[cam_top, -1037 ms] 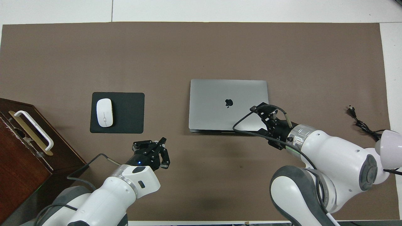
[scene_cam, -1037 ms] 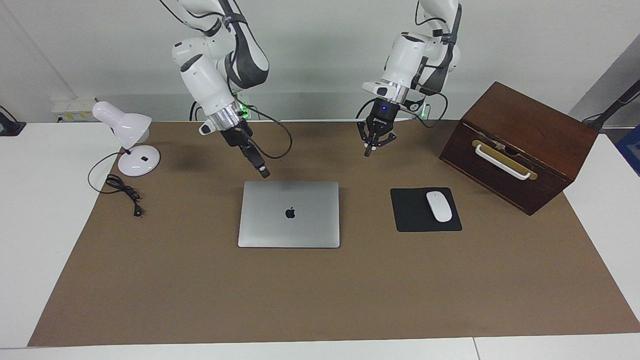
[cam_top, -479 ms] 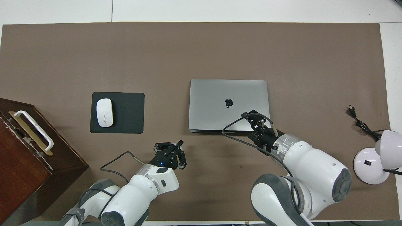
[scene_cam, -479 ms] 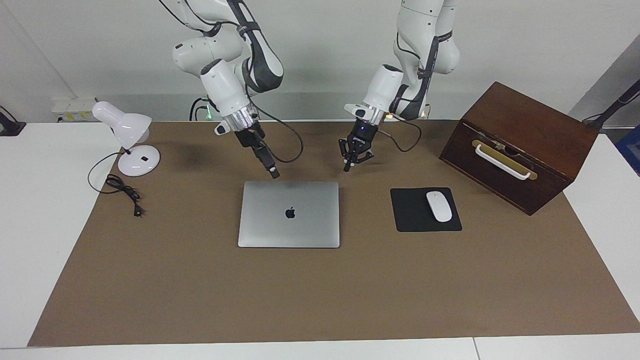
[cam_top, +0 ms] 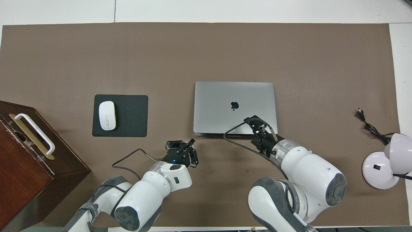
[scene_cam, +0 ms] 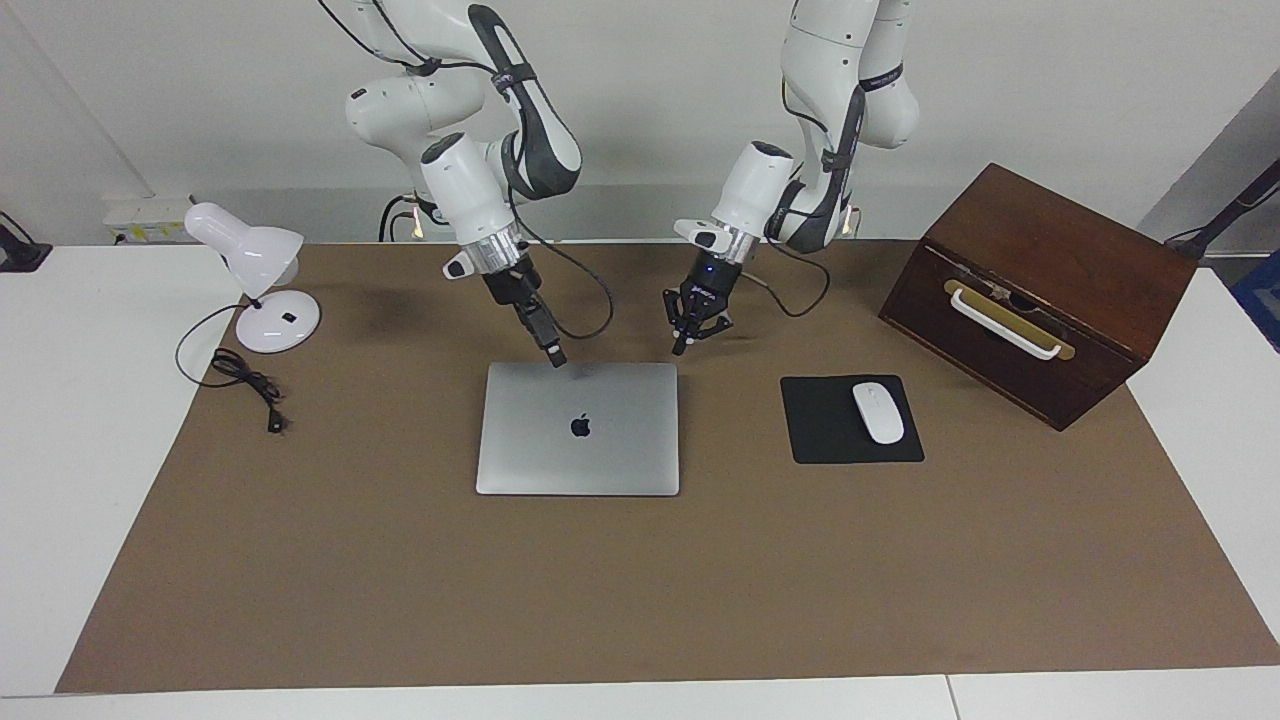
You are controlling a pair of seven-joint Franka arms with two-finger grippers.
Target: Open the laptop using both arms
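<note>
The laptop [scene_cam: 580, 450] [cam_top: 225, 96] lies closed and flat on the brown mat, its lid with the apple logo facing up. My right gripper [scene_cam: 555, 358] [cam_top: 255, 121] slants down to the laptop's edge nearest the robots, and its tip is at or just above that edge, toward the right arm's end. My left gripper [scene_cam: 683, 347] [cam_top: 192, 142] is shut with nothing in it. It hangs low over the mat just off the laptop's near corner toward the left arm's end, apart from the laptop.
A black mouse pad [scene_cam: 825, 440] with a white mouse [scene_cam: 877, 412] lies beside the laptop toward the left arm's end. A wooden box [scene_cam: 1040, 290] with a white handle stands past it. A white desk lamp [scene_cam: 262, 290] and its cord [scene_cam: 245, 380] sit at the right arm's end.
Both arms have come down toward the laptop. The right gripper has reached its near edge. The left gripper has moved sideways to the laptop's corner, staying shut.
</note>
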